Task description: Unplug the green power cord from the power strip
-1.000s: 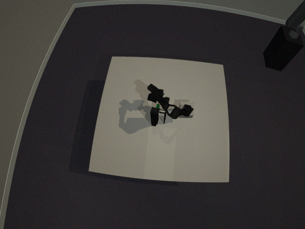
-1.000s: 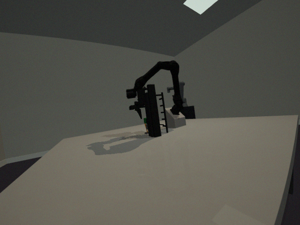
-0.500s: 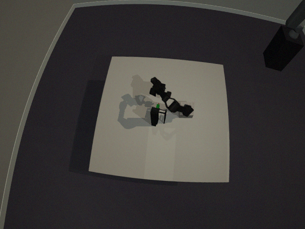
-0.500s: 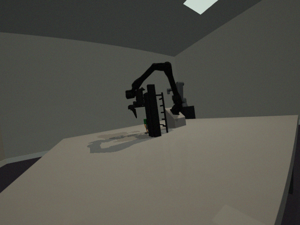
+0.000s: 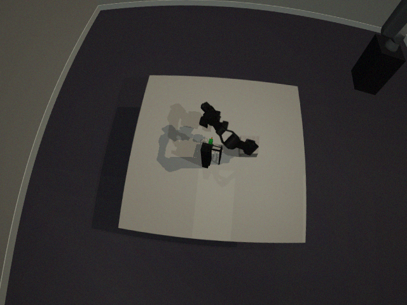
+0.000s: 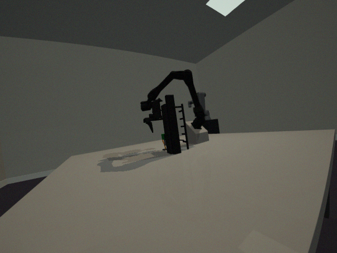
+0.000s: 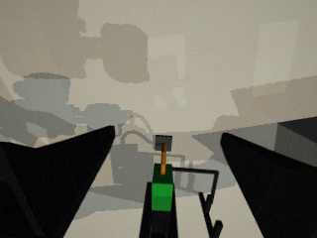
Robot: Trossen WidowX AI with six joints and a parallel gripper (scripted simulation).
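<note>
Black parallel-jaw gripper (image 7: 163, 164): fingers spread wide, holding nothing, raised above the small green block-shaped plug (image 7: 161, 190), apparently to clear it after release.

Tall black power strip (image 6: 171, 124): upright, untouched.

Pale table (image 5: 256, 203) carries black strip (image 5: 206, 154) (upright).

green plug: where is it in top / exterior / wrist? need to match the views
Top: green plug near the table's centre, at the far end of the black power strip.
Exterior: a green sliver low on the strip's left edge, under the raised gripper.
Wrist: bottom centre, between the open fingers, touching neither.
Shared landmark: the power strip.
</note>
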